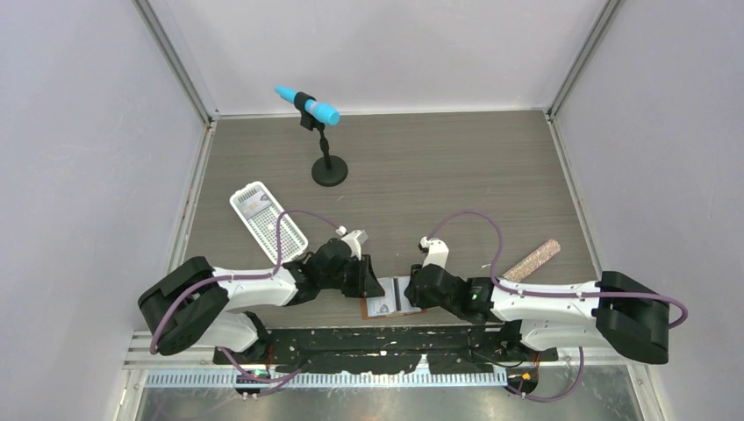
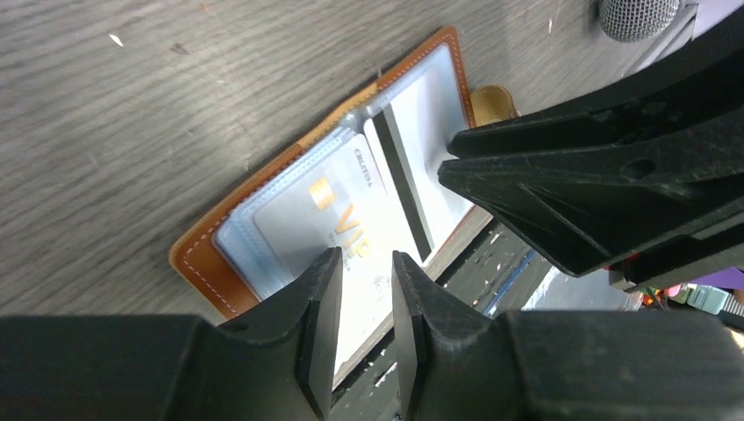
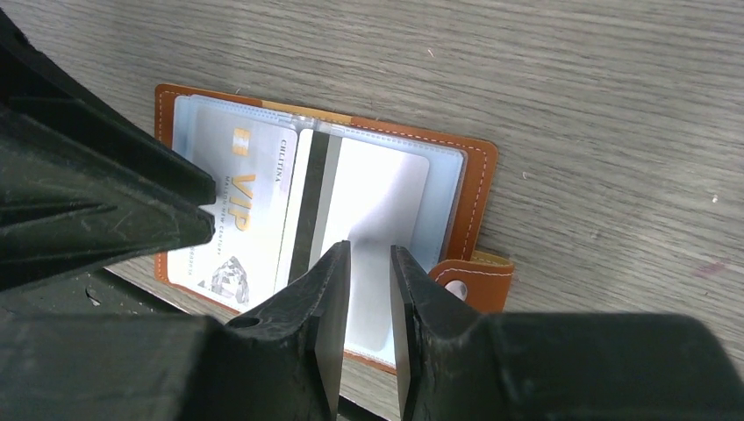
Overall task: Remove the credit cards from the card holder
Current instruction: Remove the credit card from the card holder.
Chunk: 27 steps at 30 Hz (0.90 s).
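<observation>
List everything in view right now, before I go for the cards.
card holder: 1, tan-brown leather with pale blue pockets, lying open at the table's near edge between the grippers
credit cards: 2 visible, pale whitish-blue, one on each side of the holder; one printed VIP, the other showing a dark stripe
perforated tray: 1, white, left side of the table
microphone: 1, blue, at the far side
stand: 1, black, holding the microphone
glittery stick: 1, pinkish, right side
table: 1, grey wood-grain
left gripper: 1, black, jaws narrowly apart over the VIP card
right gripper: 1, black, jaws narrowly apart over the striped card
</observation>
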Each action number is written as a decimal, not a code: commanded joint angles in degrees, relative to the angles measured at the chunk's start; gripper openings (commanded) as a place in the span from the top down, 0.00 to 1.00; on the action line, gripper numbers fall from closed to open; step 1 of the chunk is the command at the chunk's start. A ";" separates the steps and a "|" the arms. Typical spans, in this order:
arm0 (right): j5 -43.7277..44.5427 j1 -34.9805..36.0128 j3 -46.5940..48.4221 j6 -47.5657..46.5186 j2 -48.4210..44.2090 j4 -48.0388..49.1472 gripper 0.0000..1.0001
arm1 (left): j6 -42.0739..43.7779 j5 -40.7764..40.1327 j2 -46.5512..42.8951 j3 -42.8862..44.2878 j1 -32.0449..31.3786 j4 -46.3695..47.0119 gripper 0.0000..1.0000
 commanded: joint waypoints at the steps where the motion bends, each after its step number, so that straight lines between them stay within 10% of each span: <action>1: 0.66 -0.18 -1.47 1.09 -0.43 0.15 0.69 | 0.58 -2.64 -2.59 3.09 -2.34 -2.13 0.69; 27: -4.73 -0.12 2.92 1.30 -7.25 0.80 0.69 | -1.06 -4.72 0.78 3.57 -3.68 0.93 0.71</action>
